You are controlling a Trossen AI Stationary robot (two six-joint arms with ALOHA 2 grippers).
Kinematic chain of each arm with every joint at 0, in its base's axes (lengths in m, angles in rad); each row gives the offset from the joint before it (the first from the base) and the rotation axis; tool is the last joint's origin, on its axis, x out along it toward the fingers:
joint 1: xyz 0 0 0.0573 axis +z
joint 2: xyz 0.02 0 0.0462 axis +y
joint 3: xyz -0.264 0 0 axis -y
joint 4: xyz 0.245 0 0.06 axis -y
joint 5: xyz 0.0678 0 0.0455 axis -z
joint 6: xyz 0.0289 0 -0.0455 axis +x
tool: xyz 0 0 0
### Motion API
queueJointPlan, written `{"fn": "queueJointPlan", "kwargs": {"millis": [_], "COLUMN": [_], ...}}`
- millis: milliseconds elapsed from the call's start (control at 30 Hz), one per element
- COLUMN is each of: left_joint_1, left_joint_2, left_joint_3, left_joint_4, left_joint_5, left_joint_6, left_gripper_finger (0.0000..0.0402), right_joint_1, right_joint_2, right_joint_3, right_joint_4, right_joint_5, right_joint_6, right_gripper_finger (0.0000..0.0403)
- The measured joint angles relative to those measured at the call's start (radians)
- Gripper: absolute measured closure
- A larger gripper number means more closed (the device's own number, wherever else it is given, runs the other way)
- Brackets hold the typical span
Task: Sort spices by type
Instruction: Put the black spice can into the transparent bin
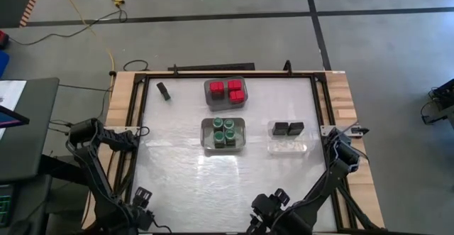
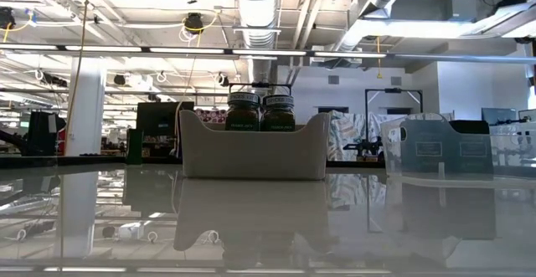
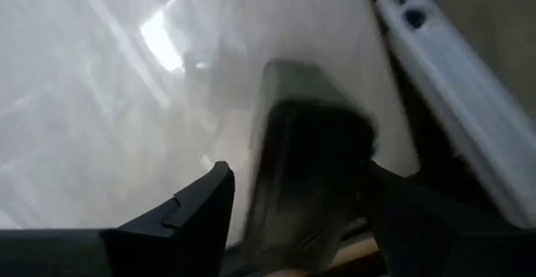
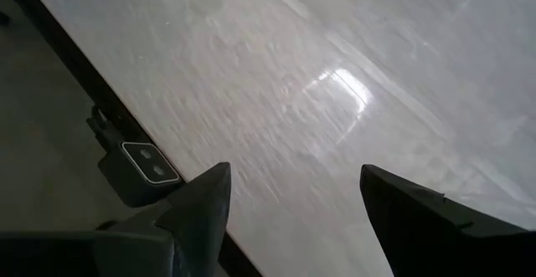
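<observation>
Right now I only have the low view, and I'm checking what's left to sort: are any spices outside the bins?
Observer: Yes. One dark tin lies loose near the table's far left corner.
Operator: Anything behind the jar bin?
Observer: A bin of red-topped containers, straight behind the green-lidded jars.
Operator: Where are the arms?
Observer: Both are at the near edge: the left claw and the right claw, which is open over bare table.

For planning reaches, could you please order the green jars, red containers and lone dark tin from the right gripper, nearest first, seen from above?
1. green jars, centre bin
2. red containers, far bin
3. lone dark tin, far-left corner
</observation>
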Motion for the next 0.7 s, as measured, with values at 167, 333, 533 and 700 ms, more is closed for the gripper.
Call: {"fn": "queueJointPlan", "kwargs": {"millis": [167, 333, 533, 700], "left_joint_1": [0.001, 0.026, 0.131, 0.308], "left_joint_2": [0.0, -0.01, -0.089, -0.2], "left_joint_3": [0.0, 0.0, 0.0, 0.001], "left_joint_4": [-0.03, -0.071, -0.148, -0.197], "left_joint_5": [-0.026, -0.026, -0.047, -0.16], "left_joint_6": [0.0, 0.014, 0.167, 0.228], "left_gripper_finger": [0.0202, 0.0259, 0.0282, 0.027], "right_joint_1": [-0.001, -0.006, -0.013, -0.007], "right_joint_2": [0.0, 0.0, 0.0, 0.0], "right_joint_3": [0.0, 0.0, 0.0, 0.0], "right_joint_4": [0.002, 0.003, 0.008, -0.004], "right_joint_5": [0.0, 0.0, 0.0, 0.0], "right_joint_6": [0.0, 0.024, 0.086, 0.136], "right_gripper_finger": [0.0112, 0.0112, 0.0112, 0.0112]}}
